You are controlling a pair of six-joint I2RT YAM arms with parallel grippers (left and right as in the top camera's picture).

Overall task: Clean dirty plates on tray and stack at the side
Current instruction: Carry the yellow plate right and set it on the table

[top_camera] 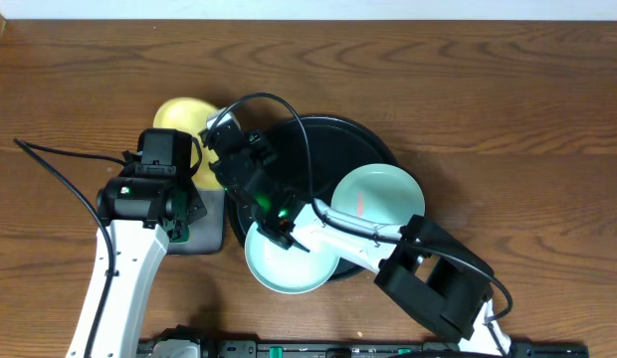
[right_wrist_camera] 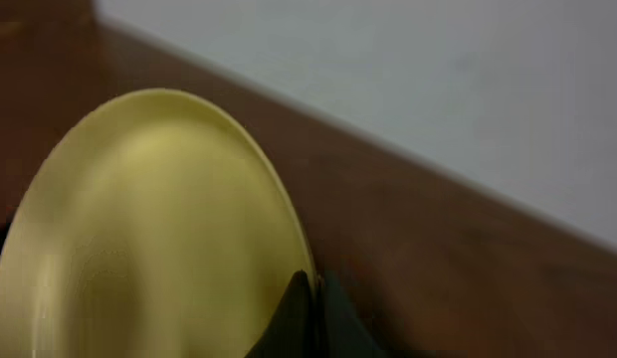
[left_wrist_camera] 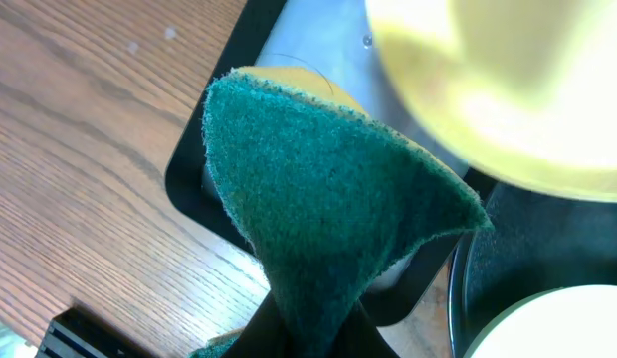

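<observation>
My right gripper (right_wrist_camera: 310, 303) is pinched shut on the yellow plate (right_wrist_camera: 149, 229) at its rim, upper left in the overhead view; my left gripper (left_wrist_camera: 313, 336) is clamped on a green sponge (left_wrist_camera: 328, 189) above the small tray (left_wrist_camera: 194, 184); one mint plate (top_camera: 380, 194) lies on the black tray (top_camera: 373, 139), a second mint plate (top_camera: 289, 267) at its lower-left edge.

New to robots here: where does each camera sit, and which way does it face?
Overhead: above the table, facing straight down on round tray, yellow plate, left arm, right arm.
Left wrist: on left arm, facing down past left jaws shut on a sponge, small tray beyond.
Right wrist: on right arm, facing along right jaws pinching the yellow plate's rim.
Shared: all three show the yellow plate.
</observation>
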